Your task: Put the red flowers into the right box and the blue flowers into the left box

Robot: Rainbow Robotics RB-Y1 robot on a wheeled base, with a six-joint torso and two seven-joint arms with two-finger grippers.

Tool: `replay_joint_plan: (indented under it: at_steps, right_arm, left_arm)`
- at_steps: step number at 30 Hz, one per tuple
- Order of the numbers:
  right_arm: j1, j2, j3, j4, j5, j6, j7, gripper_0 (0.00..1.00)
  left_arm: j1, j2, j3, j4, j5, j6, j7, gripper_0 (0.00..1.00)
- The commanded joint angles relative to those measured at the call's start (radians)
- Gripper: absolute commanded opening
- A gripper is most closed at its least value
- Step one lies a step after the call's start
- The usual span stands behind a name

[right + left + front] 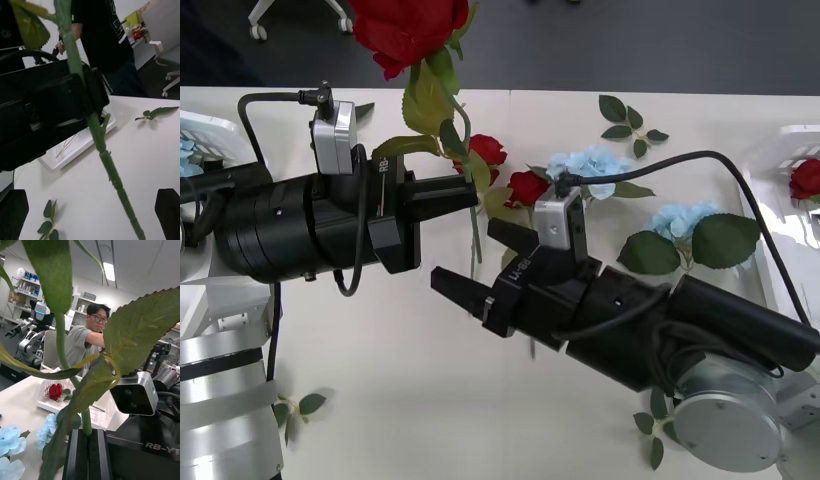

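Presently, on the white worktop (430,400): left end effector (470,195), black, clenched on the thin green stem of one deep-red artificial rose (405,30), bloom raised high toward the far edge. Right end effector (480,265), black, fingers spread, released, the stem passing between them without touch. Right white slotted plastic box (780,160) at the right edge, one red rose (807,178) inside. Left white slotted box (205,130) at the left edge. Two red roses (505,170) and pale blue flower clusters (590,165) lie mid-worktop, beyond the arms.
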Motion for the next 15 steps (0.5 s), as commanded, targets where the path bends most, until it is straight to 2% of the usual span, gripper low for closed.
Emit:
replay_joint_plan:
  at_steps: [1, 10, 12, 13, 14, 15]
  right_arm:
    - [-0.023, 0.019, 0.014, 0.013, 0.008, -0.038, 0.039, 1.0]
    - [-0.026, 0.013, 0.015, 0.024, 0.008, -0.06, 0.051, 1.0]
    - [-0.026, 0.009, 0.015, 0.024, 0.009, -0.061, 0.054, 0.54]
    - [-0.027, 0.009, 0.015, 0.023, 0.012, -0.061, 0.056, 0.21]
    - [-0.026, 0.009, 0.015, 0.024, 0.014, -0.061, 0.056, 0.0]
    - [-0.027, 0.011, 0.014, 0.024, 0.014, -0.063, 0.057, 0.0]
  left_arm:
    - [0.009, 0.002, -0.017, -0.031, 0.002, 0.004, -0.037, 0.0]
    - [0.009, 0.002, -0.017, -0.031, 0.002, 0.004, -0.037, 0.0]
    - [0.009, 0.002, -0.017, -0.031, 0.002, 0.004, -0.037, 0.0]
    - [0.009, 0.002, -0.017, -0.031, 0.002, 0.004, -0.037, 0.0]
    - [0.009, 0.002, -0.017, -0.031, 0.002, 0.004, -0.037, 0.0]
    - [0.009, 0.002, -0.017, -0.031, 0.002, 0.004, -0.037, 0.0]
